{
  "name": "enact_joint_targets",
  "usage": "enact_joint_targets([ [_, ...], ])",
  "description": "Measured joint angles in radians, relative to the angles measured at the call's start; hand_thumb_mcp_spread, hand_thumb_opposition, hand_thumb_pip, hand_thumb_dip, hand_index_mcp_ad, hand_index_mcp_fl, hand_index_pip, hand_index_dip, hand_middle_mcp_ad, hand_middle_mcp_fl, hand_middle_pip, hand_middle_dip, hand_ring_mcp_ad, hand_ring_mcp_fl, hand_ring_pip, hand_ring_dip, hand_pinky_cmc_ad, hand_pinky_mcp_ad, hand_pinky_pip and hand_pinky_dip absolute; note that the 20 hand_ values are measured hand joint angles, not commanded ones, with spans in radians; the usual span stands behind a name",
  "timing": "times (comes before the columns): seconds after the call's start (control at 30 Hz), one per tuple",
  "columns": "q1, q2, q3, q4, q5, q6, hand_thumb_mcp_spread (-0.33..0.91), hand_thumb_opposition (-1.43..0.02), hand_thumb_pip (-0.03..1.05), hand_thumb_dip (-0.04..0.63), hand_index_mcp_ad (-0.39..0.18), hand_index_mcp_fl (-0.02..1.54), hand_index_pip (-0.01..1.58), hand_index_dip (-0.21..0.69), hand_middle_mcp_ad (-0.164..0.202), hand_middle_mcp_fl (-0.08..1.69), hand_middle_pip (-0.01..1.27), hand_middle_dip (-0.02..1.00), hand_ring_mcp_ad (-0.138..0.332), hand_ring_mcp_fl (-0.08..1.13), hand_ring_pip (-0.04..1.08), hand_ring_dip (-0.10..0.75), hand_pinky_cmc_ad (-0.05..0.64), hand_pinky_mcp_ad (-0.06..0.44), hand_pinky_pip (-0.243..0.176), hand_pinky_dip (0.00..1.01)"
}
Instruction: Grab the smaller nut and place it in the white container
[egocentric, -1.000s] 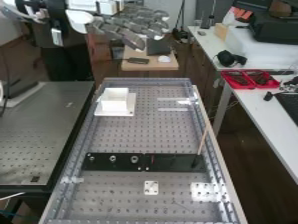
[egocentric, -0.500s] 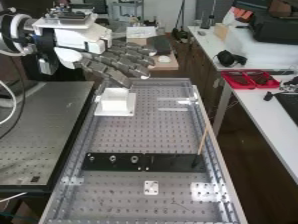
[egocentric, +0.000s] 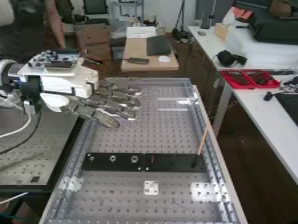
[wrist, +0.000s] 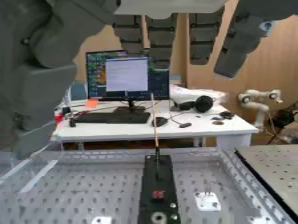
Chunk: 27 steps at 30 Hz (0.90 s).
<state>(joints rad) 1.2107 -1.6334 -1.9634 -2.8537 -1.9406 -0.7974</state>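
In the high view, the robot hand (egocentric: 106, 106), with its white palm housing and dark grey jointed fingers, is raised over the far part of the perforated grey metal tabletop (egocentric: 126, 140), by that tabletop's edge on the view's left. It is open, its fingers stretched out and slightly spread towards the view's right, well apart from the flat black bar (egocentric: 102, 164) lying across the nearer part. The smaller nut, a small round metal piece (egocentric: 91, 158), stands on that bar, leftmost in a row of three; beside it is the larger round metal nut (egocentric: 113, 158), then the round metal bearing (egocentric: 134, 159). Towards the bar's other end a thin light-brown stick (egocentric: 202, 142) rises at a slight tilt. A square white plate with holes (egocentric: 151, 188) lies nearer the camera than the bar. Beyond the perforated surface, on a white tabletop (egocentric: 261, 110), are a red compartmented tray (egocentric: 249, 79) and black headphones (egocentric: 231, 59). In the wrist view, the dark grey fingers hang extended and apart from one another, with the bulky thumb off to one side, so the hand reads as open here too. The black bar runs away from the camera, carrying a small red piece (wrist: 158, 194) and, at the end nearer the camera, a round metal part (wrist: 158, 218), perhaps the bearing, though the cropped view makes that hard to say. Past it, a black monitor (wrist: 126, 75) stands behind a black keyboard (wrist: 113, 116).
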Motion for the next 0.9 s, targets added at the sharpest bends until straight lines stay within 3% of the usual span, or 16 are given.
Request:
enact_joint_targets([
  [0.2,-0.055,-0.030,-0.052,0.090,-0.034,-0.013,0.32,-0.74,0.47,0.098,0.000,0.05,0.18,-0.066,0.087,0.07,0.14,0.14,0.204,0.00,0.14,0.024,0.332,0.265,-0.093,0.43],
  [0.53,-0.078,-0.092,-0.120,0.198,-0.005,0.031,0.32,-0.76,0.49,0.127,-0.023,0.05,0.43,-0.063,0.091,0.10,0.13,0.14,0.213,0.00,0.14,0.021,0.335,0.278,-0.089,0.43],
  [0.83,-0.106,-0.134,-0.179,0.318,0.001,0.070,0.38,-0.77,0.50,0.143,-0.054,0.06,0.81,-0.045,0.091,0.13,0.14,0.16,0.197,0.00,0.14,0.040,0.335,0.281,-0.093,0.42],
  [0.9,-0.112,-0.139,-0.187,0.332,-0.003,0.065,0.39,-0.79,0.56,0.140,-0.054,0.07,0.89,-0.037,0.091,0.13,0.14,0.16,0.192,0.01,0.14,0.045,0.332,0.281,-0.089,0.42],
])
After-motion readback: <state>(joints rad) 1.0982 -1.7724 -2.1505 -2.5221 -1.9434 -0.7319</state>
